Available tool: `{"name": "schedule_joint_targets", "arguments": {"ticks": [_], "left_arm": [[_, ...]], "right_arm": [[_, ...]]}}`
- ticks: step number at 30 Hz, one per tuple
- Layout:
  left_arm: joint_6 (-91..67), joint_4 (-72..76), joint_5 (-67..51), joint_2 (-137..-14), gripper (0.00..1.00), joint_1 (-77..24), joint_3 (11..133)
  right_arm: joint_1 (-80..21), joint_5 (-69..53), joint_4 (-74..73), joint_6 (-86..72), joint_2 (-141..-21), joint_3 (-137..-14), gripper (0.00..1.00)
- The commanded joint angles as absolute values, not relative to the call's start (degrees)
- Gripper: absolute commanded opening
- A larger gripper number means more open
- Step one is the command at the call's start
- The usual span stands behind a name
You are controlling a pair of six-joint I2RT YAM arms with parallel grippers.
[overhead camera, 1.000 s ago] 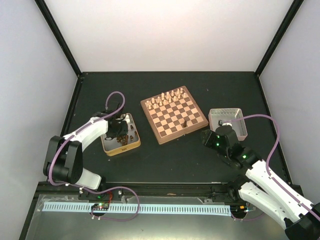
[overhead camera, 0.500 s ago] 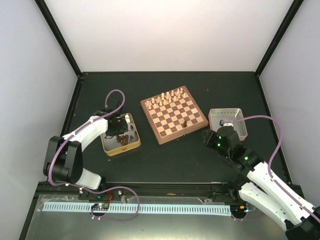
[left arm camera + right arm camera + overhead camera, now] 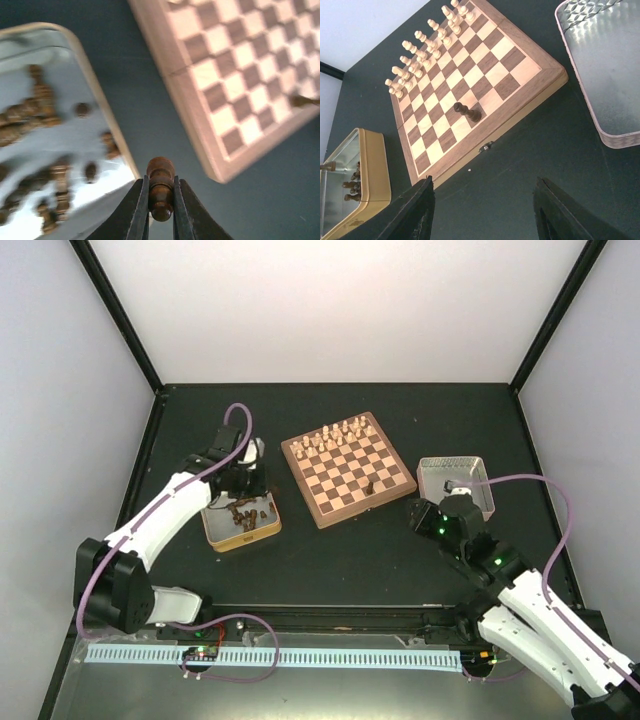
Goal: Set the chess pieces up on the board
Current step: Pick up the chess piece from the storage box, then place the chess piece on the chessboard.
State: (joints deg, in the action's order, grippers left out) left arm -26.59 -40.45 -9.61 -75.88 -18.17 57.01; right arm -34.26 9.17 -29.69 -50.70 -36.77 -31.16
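My left gripper is shut on a dark-brown chess piece, held above the right edge of the yellow tin; it also shows in the top view. Several more dark chess pieces lie in that tin. The board sits mid-table with one dark piece standing near its front edge, also in the right wrist view. My right gripper is open and empty over the mat, right of the board's near corner.
Pale cream chessmen fill the board's far rows. A silver tin stands right of the board, beside my right arm, and shows in the right wrist view. Black frame posts rise at the back corners.
My left gripper has risen out of the yellow tin with a dark piece and moved toward the board. The right arm has shifted slightly.
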Motion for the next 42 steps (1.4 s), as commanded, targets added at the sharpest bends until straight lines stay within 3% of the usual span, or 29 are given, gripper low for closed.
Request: {"name": "schedule_joint_targets", "arguments": {"ticks": [1,7,14,29,35,38,42], "left_arm": [[-26.59,-38.76,-20.58,-78.23,0.11,-23.44,61.86],[-27.77,-37.44,-20.89,-86.51,0.12,-32.13,67.15],[-27.57,-41.15,-8.63,-97.83,0.12,-40.02,76.97],[-26.65,-43.84,1.23,-109.99,0.12,-45.64,83.65],[-25.98,-44.25,0.43,-109.06,0.47,-45.77,84.03],[-25.98,-44.11,-0.31,-107.97,0.54,-45.71,84.30],[-26.51,-43.83,-0.70,-107.93,0.53,-45.63,84.23]], "right_arm": [[-34.12,11.24,-30.61,-51.95,-35.01,-30.78,0.54],[-34.12,11.49,-31.47,-52.47,-33.73,-30.43,0.54],[-34.10,12.08,-33.01,-52.82,-31.72,-29.81,0.54],[-34.10,12.74,-33.31,-52.93,-30.30,-29.05,0.55],[-34.10,12.86,-33.56,-52.69,-30.34,-29.35,0.55],[-34.10,12.92,-33.50,-52.75,-30.36,-29.36,0.55],[-34.10,12.74,-33.22,-52.79,-30.58,-29.33,0.55]]}}
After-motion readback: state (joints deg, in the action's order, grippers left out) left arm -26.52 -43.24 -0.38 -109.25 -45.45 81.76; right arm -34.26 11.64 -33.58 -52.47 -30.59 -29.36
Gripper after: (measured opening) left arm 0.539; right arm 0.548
